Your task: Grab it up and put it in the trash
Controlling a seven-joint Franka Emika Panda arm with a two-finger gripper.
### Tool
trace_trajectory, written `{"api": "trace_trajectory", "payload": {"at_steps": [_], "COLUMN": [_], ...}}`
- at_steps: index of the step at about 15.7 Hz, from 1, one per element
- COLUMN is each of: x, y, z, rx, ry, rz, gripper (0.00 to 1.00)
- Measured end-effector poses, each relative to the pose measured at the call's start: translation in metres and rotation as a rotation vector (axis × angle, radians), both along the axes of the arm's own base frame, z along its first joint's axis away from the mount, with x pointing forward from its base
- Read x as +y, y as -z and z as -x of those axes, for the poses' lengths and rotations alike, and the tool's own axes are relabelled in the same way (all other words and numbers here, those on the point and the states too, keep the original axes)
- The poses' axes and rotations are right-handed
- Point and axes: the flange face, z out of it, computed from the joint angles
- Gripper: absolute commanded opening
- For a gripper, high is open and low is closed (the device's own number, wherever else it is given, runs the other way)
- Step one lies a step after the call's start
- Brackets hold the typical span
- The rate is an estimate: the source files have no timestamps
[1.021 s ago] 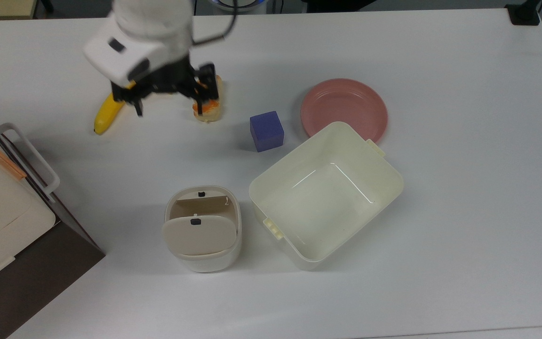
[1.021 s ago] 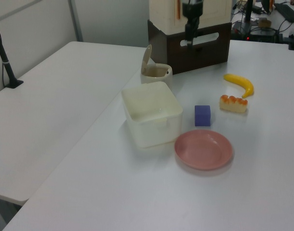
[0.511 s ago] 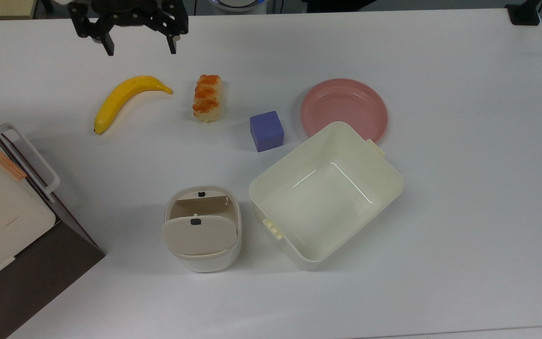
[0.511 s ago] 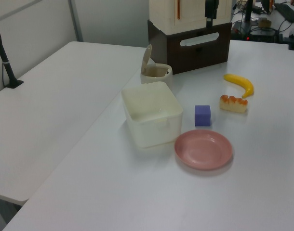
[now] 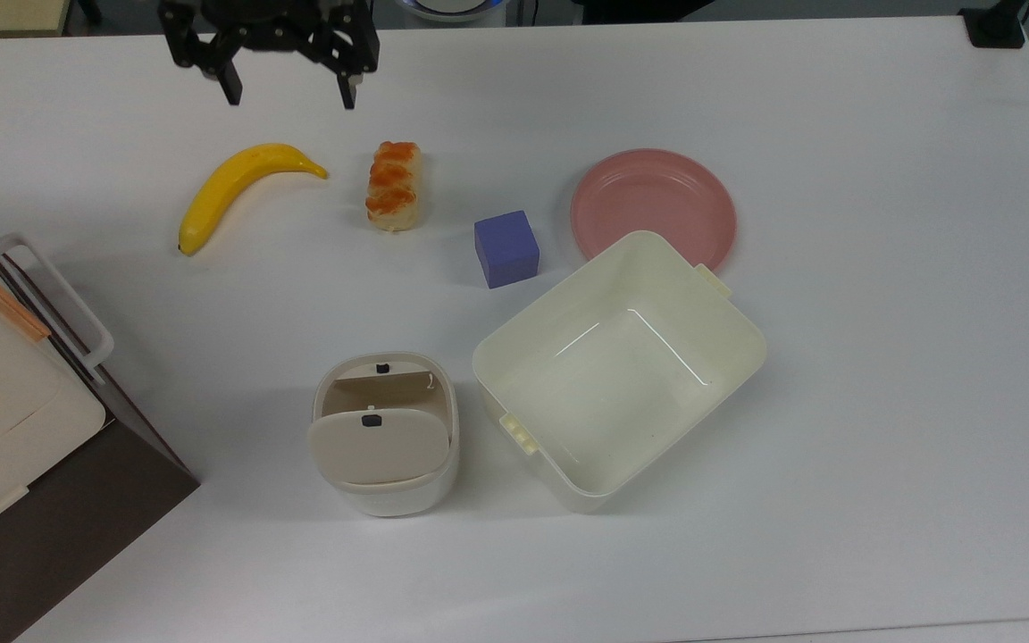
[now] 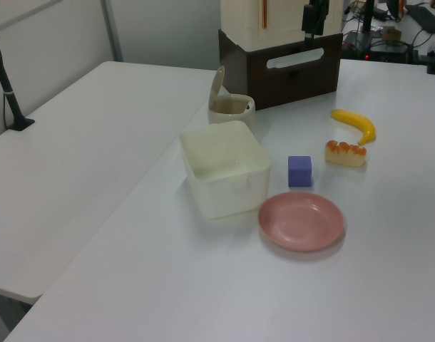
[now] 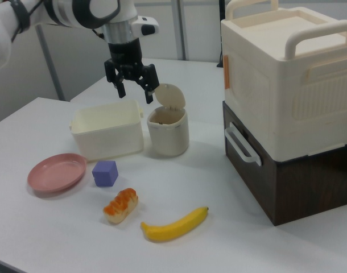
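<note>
White surface (image 7: 65,239) carries everything. In the right view a yellow banana (image 7: 174,224) lies nearest, at lower centre, with an orange-topped bread roll (image 7: 120,206) just up and left of it. Behind the roll sits a purple cube (image 7: 105,173), and a pink plate (image 7: 57,172) lies near it at the frame's left. Further back, at mid-frame, the small cream bin (image 7: 168,133) stands upright with its flap lid (image 7: 168,95) tipped up, just beside the larger cream tub (image 7: 105,139) on the right view's left. A cream box on a dark base (image 7: 287,102) fills the right side. The arm (image 7: 125,34) hangs from the upper left, its jaws spread wide and holding nothing; in the top view they sit at the upper left, above the banana. Where the paper wad lies cannot be told.
</note>
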Motion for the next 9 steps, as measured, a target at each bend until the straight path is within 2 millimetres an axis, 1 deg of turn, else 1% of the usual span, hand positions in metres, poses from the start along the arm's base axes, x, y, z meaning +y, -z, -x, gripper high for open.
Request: {"api": "trace_trajectory", "payload": {"at_steps": [2,5,7,9], "x": [0.003,0.017,0.025,0.031], "y": [-0.005,-0.007,-0.005,0.000], "z": [0.012,0.028,0.035,0.039], "rx": [-0.003,-0.020,-0.016,-0.005], "ry": [0.001,0.025,0.044,0.045], "rz": [-0.004,-0.016,-0.018,-0.019], "gripper": [1.00,1.00,1.00,1.00]}}
